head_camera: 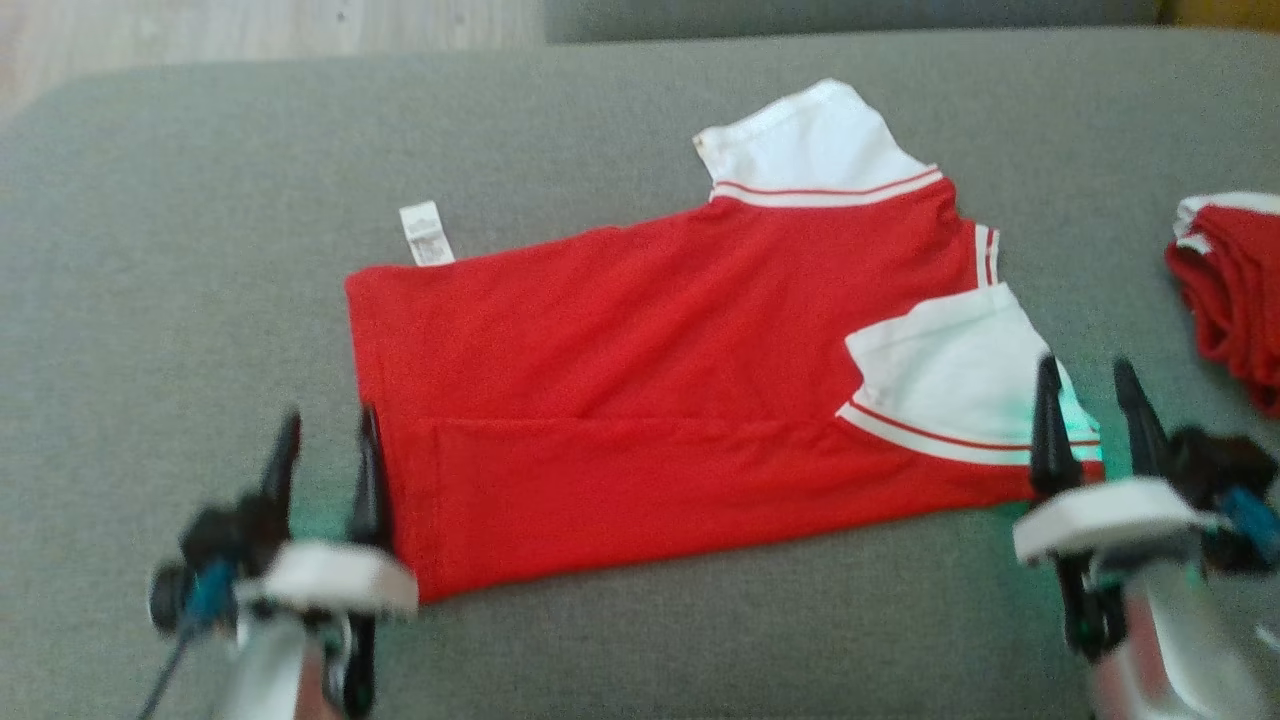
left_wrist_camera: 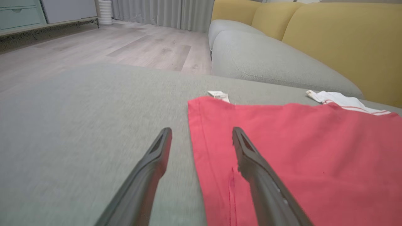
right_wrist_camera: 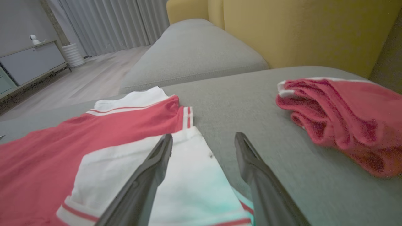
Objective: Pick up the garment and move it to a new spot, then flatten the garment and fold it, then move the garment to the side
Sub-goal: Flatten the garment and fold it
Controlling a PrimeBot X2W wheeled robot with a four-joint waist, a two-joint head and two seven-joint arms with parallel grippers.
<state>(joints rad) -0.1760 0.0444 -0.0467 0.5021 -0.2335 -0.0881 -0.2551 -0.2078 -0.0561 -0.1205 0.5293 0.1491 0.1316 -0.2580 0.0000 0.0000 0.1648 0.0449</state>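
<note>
A red garment (head_camera: 640, 400) with white sleeves and a white care label (head_camera: 426, 233) lies spread flat on the grey cushion (head_camera: 200, 300), its near long side folded over. My left gripper (head_camera: 328, 422) hovers open at the garment's near left corner, one finger over the red hem (left_wrist_camera: 201, 150) and the other over bare cushion. At the near right corner my right gripper (head_camera: 1088, 378) is open above the edge of the white sleeve (right_wrist_camera: 188, 175). Nothing is held between either pair of fingers.
A second red and white garment (head_camera: 1230, 290) lies bunched at the cushion's right edge, close to my right gripper. Yellow sofa backrests (right_wrist_camera: 298, 31) and another grey cushion (left_wrist_camera: 270, 59) stand beyond. Wooden floor (left_wrist_camera: 94, 44) lies to the left.
</note>
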